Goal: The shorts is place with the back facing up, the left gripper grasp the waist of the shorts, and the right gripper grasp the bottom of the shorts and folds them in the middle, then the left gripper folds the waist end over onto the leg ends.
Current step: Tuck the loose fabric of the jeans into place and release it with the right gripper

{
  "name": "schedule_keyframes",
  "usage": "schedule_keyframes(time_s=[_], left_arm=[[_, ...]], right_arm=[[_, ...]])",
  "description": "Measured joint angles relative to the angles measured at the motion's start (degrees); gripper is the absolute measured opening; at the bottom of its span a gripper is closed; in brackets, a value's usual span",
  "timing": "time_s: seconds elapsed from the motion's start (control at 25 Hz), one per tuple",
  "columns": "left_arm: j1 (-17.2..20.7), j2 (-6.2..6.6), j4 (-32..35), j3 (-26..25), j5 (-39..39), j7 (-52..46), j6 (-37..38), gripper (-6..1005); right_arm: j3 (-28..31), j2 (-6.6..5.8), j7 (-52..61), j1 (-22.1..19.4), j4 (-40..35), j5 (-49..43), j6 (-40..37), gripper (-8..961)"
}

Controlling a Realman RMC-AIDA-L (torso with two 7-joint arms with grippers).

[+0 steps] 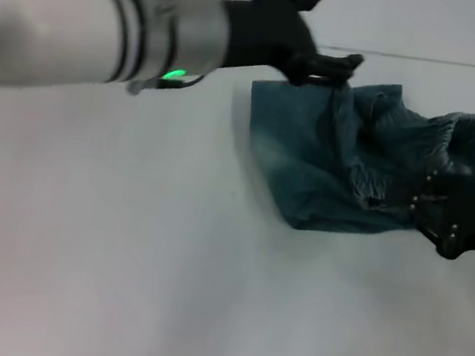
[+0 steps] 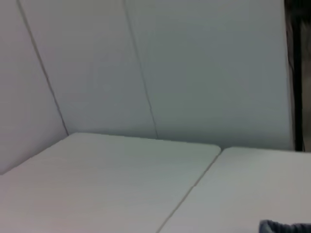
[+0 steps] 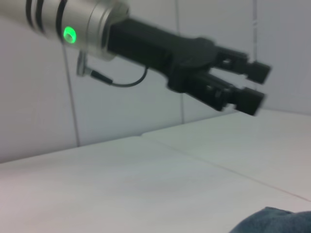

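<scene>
The shorts [image 1: 338, 157] lie crumpled on the white desk [image 1: 160, 291], at its far right part, w/ the puckered waist [image 1: 472, 145] bunched up toward the right. The left gripper [image 1: 346, 65] hovers high over the shorts' far edge, fingers [image 3: 252, 99] apart, holding nothing. The right gripper [image 1: 424, 204] sits at the near right edge of the fabric; it is closed.

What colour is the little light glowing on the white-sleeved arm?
Green. The light on the left gripper's wrist shows best in the right wrist view.
</scene>
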Motion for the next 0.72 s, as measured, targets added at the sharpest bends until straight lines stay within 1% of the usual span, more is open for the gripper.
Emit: schedule_keyframes(time_s=[0.08,0.16,0.2,0.28,0.36,0.48,0.56,0.64,0.72], left_arm=[[4.7,-0.02,-0.1,-2.4,-8.4,7.7,3.0,936],[7.9,-0.03,-2.4,-6.3,-16.3,15.7,8.1,935],[8.8,0.0,-3.5,-8.0,-18.5,18.1,10.1,934],[10.6,-0.01,-8.1,-13.5,-24.5,25.4,17.6,934],[11.8,0.04,-13.3,-18.9,-28.4,31.3,24.0,933],[13.4,0.21,-20.2,-25.3,-31.7,38.1,30.1,933],[14.4,0.24,-23.2,-28.6,-32.3,40.6,32.6,933],[15.4,0.29,-25.6,-31.8,-32.4,42.7,34.8,933],[16.0,0.38,-27.7,-34.6,-32.3,44.5,36.9,933]], right_arm=[[-0.7,0.06,6.5,0.2,-6.8,-3.4,-1.4,12],[-2.7,0.19,12.7,0.6,-13.7,-7.2,-1.9,143],[-4.2,0.22,16.4,0.8,-17.9,-9.1,-1.9,208],[-7.7,0.27,23.2,1.0,-25.8,-12.7,-2.2,307],[-10.8,0.28,28.9,1.4,-32.5,-15.9,-3.0,406],[-16.3,0.24,38.4,3.3,-42.5,-24.3,-4.5,540],[-20.2,0.27,44.7,6.8,-46.7,-32.9,-7.2,623],[-22.6,0.31,48.8,10.4,-47.8,-40.2,-10.5,707],[-25.0,0.45,51.9,14.1,-47.8,-47.1,-13.7,717]])
